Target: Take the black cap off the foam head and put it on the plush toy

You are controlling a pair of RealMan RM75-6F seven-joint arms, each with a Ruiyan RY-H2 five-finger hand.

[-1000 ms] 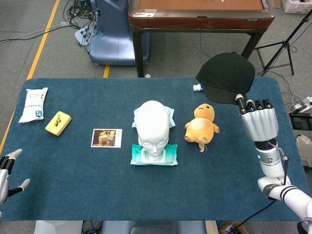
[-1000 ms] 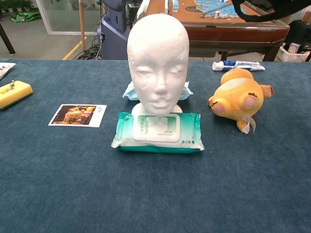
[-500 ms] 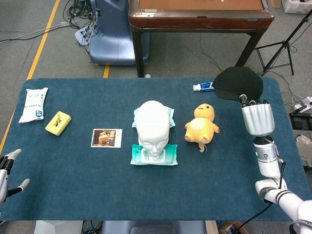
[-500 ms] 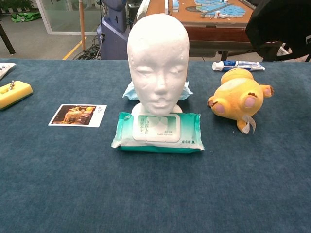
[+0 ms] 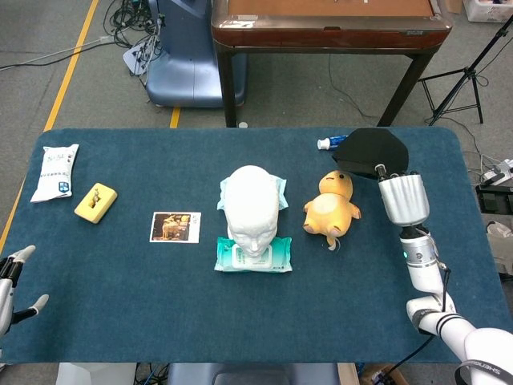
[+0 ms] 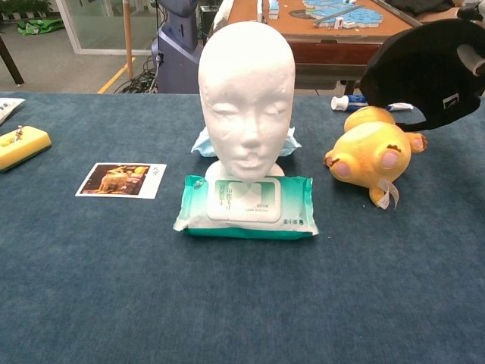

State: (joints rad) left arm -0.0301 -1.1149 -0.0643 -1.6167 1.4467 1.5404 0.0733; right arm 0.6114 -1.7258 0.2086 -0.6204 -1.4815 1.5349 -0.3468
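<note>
Not much legible here. Wet wipes pack [image 6: 248, 205] in front of foam head: print on lid label and front, too small and blurry to read. White packet [image 5: 54, 172] at far left of worktop [image 5: 120, 321]: blue printing, can't make it out. Tube [image 6: 362, 102] behind plush toy: coloured markings, unreadable. Photo card [image 6: 121, 180]: small marks in top right corner, illegible. Black cap [image 6: 424, 72]: small white tag outline, no readable text.

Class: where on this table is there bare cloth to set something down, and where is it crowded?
Bare: the front strip below the wipes pack, and between photo and sponge. Crowded: around the foam head, plush toy and cap.
</note>
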